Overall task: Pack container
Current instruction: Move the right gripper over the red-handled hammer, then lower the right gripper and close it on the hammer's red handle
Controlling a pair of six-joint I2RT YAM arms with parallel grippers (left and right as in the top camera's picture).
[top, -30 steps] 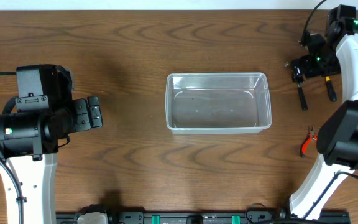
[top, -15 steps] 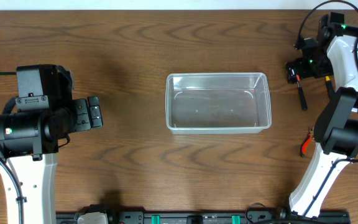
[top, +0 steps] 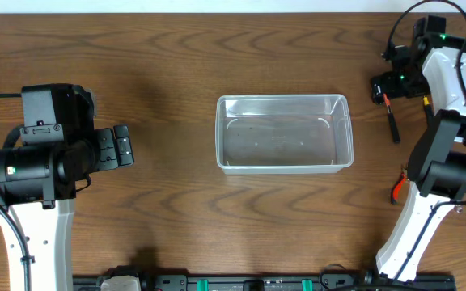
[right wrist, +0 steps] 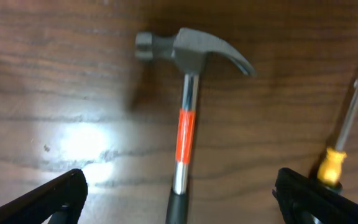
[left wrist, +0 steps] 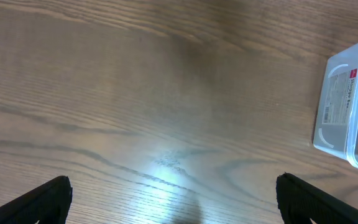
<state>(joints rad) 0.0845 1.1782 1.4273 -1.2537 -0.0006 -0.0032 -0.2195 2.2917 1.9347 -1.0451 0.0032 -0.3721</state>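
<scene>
The container (top: 285, 133), a clear rectangular tub with rounded corners, stands empty in the middle of the table; one of its corners (left wrist: 353, 106) shows at the right of the left wrist view. A hammer (right wrist: 188, 93) with a steel head, an orange band and a black grip lies flat, its handle running down between the open fingers of my right gripper (right wrist: 179, 180). From overhead, my right gripper (top: 384, 87) hovers over the hammer's head, with the handle (top: 393, 125) sticking out toward the front. My left gripper (top: 128, 146) is open over bare wood, well left of the container.
A screwdriver (right wrist: 344, 143) with a yellow handle lies just right of the hammer. Red-handled pliers (top: 398, 187) lie partly under the right arm's elbow. The table's far edge runs close behind the right gripper.
The right arm has swung toward the far edge, carrying its open gripper up along the hammer. The left arm and the container have not moved.
</scene>
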